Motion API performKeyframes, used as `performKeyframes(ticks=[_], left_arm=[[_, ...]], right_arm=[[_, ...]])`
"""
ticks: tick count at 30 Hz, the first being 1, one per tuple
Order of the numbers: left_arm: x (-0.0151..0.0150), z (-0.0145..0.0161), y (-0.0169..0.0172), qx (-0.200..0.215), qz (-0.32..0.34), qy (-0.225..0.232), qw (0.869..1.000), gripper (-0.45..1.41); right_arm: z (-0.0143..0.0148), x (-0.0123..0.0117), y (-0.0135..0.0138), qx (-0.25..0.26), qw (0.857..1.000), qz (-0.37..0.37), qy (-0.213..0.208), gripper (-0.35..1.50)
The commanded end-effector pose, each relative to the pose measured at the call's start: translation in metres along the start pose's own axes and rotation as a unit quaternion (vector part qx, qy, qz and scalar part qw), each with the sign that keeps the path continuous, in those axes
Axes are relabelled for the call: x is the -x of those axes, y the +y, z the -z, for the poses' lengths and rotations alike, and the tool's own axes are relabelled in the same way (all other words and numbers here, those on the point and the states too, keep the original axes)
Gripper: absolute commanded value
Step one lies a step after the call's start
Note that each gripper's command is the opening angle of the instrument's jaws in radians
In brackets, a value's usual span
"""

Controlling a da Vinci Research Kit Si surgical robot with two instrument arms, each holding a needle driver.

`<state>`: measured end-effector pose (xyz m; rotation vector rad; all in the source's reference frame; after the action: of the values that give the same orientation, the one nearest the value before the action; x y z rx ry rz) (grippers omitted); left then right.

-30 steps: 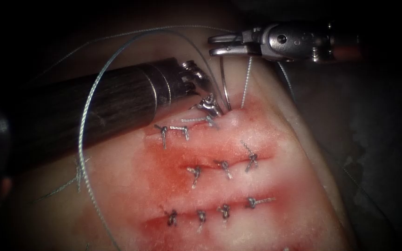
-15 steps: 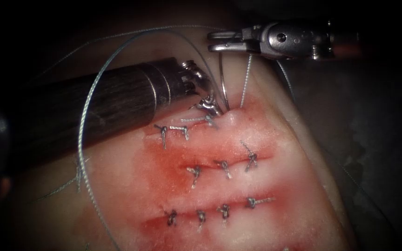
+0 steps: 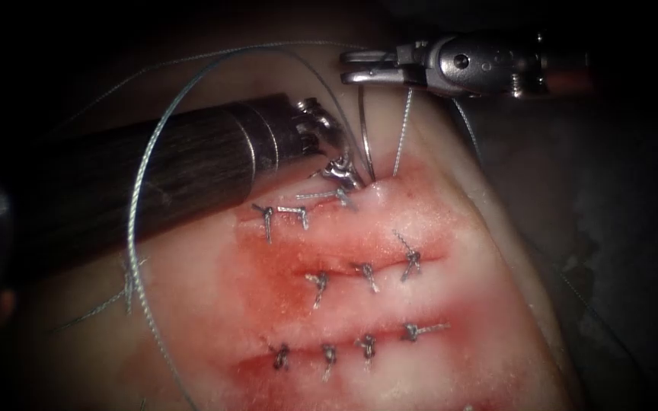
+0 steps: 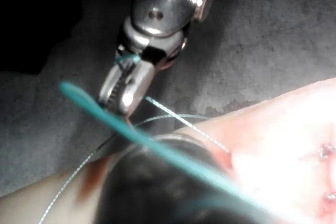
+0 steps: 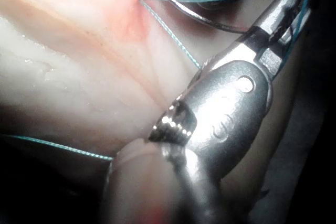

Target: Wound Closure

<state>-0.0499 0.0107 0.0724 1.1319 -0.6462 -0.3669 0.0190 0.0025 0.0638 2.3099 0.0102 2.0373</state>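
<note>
Above the top cut, the right tool has its jaws pinched on the upper end of the curved needle, whose lower end sits in the tissue. Left tool presses at that entry point; whether its jaws are closed cannot be told. Thread loops over its shaft.

Dim edges, glare centrally; wrist views perhaps defocused.

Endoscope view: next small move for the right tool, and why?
Likely lift the right tool along the curve of the needle to free it: the tool grips its upper end; its lower end sits in the tissue beside the left tool.
</note>
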Motion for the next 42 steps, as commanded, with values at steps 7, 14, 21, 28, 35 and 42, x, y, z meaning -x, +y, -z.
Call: performKeyframes(ticks=[7, 14, 21, 28, 35, 42], left_arm=[[0.0012, 0.0006, 0.0005, 0.002, -0.002, -0.002, 1.000, -0.45], [0.0012, 0.0007, 0.0004, 0.003, -0.002, -0.002, 1.000, -0.45], [0.0012, 0.0007, 0.0004, 0.003, -0.002, -0.002, 1.000, -0.45], [0.0012, 0.0006, 0.0004, 0.003, -0.002, -0.002, 1.000, -0.45], [0.0012, 0.0006, 0.0004, 0.003, -0.002, -0.002, 1.000, -0.45], [0.0012, 0.0006, 0.0003, 0.003, -0.002, -0.002, 1.000, -0.45]], right_arm=[[-0.0008, -0.0004, -0.0007, 0.000, 1.000, -0.008, -0.002, -0.35], [-0.0008, -0.0003, -0.0006, 0.000, 1.000, -0.018, -0.002, -0.35], [-0.0008, -0.0003, -0.0006, -0.003, 1.000, -0.026, -0.003, -0.35], [-0.0008, -0.0002, -0.0007, -0.008, 1.000, -0.016, -0.002, -0.35], [-0.0008, -0.0001, -0.0008, -0.012, 1.000, -0.017, -0.002, -0.35], [-0.0008, 0.0000, -0.0009, -0.012, 1.000, -0.017, -0.002, -0.35]])
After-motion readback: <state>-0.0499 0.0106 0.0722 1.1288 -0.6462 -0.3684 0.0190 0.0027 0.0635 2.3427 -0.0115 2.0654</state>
